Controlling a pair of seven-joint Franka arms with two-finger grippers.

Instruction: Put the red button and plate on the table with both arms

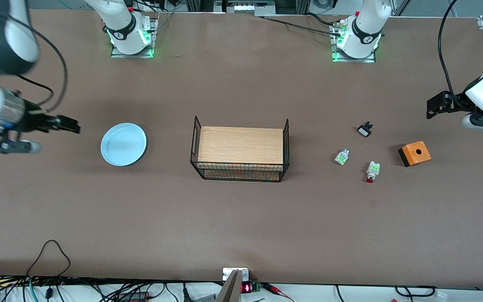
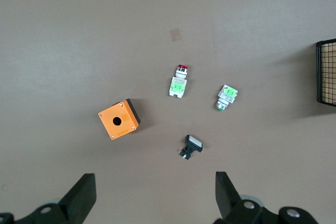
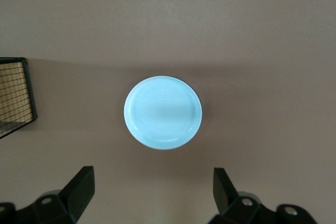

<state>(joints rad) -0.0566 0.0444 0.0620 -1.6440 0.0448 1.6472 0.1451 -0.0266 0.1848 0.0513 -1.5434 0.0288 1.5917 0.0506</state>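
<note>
**Operator:** What lies under you, biggest first?

**Robot:** The brown table (image 1: 241, 226) spans everything. At its middle stands the wire basket (image 1: 240, 152) with a wooden bottom. Toward my right arm's end the pale blue plate (image 1: 123, 144) lies flat on the table, nothing touching it. Toward my left arm's end I see an orange box (image 1: 414, 153) with a hole in its top, then three small parts: the red button (image 1: 372, 171) lying on its side on the table, a green-and-white part (image 1: 341, 157) beside it, and a black-and-white part (image 1: 365, 129) farther from the front camera.

**Operator:** And your grippers?

**Robot:** My right gripper (image 3: 151, 192) hangs over the table beside the plate, fingers spread apart, holding nothing. My left gripper (image 2: 155, 195) hangs over the table's end near the orange box, fingers spread wide too, also empty.
</note>
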